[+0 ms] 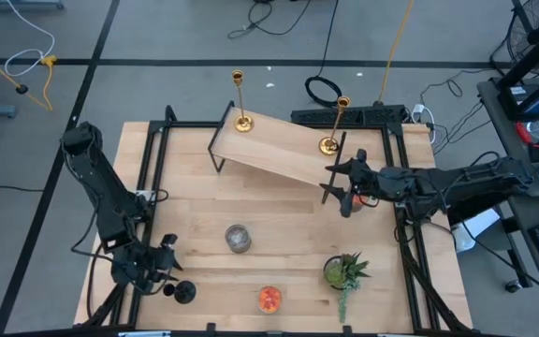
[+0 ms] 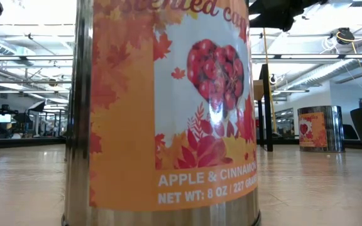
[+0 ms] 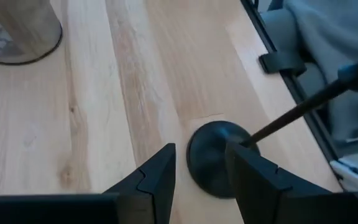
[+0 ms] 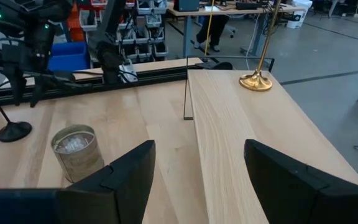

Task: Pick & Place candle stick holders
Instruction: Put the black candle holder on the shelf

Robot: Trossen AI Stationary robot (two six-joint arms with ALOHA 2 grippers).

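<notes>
Two tall gold candlesticks stand by their round bases on a raised wooden board. A short black candlestick stands on its round base near the table's front left. My left gripper is open, and the black base lies just past its fingertips; its thin stem runs off beyond them. My right gripper is open and empty beside the board's right end. A grey cup and an orange-red candle tin stand on the table.
A green potted plant stands at the front right. The board rests on thin black legs. The candle tin fills the low view, with another candle tin behind it. Black frame rails run along the table's sides.
</notes>
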